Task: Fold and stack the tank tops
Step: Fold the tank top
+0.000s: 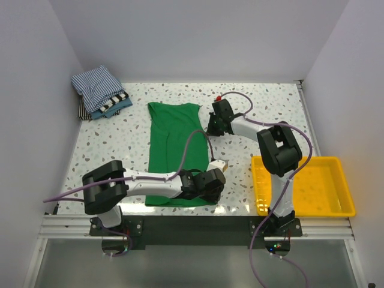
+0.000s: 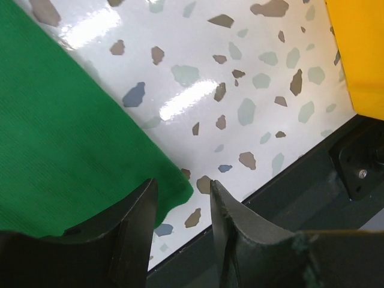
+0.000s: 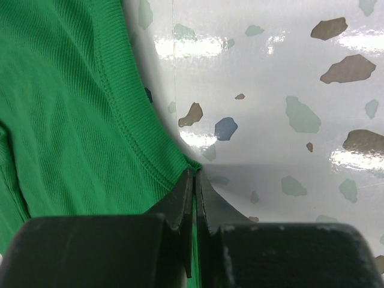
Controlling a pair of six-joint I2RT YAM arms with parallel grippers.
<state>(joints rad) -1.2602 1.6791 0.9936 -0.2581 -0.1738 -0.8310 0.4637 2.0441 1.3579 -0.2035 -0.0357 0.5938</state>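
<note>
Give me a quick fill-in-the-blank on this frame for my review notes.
The right gripper is shut on the ___ tank top.
The left gripper stands ___ at that top's near corner.
The tray at the near right is ___.
The folded pile lies far ___.
Missing: green; open; yellow; left.

Speckled table (image 1: 270, 108): green top (image 1: 171, 150), stack (image 1: 99, 90), tray (image 1: 258, 186)

Bench (image 1: 270, 102): white terrazzo top with grey, brown and blue flecks, glossy, with bright reflections visible in the wrist views. Yellow plastic tray (image 1: 300, 161): rectangular, shallow, raised rim, standing at the near right corner of the bench; one corner of it also shows in the left wrist view. Aluminium rail (image 1: 198, 227): runs along the near edge of the bench. Plain white walls (image 1: 198, 36) enclose the left, far and right sides.
</note>
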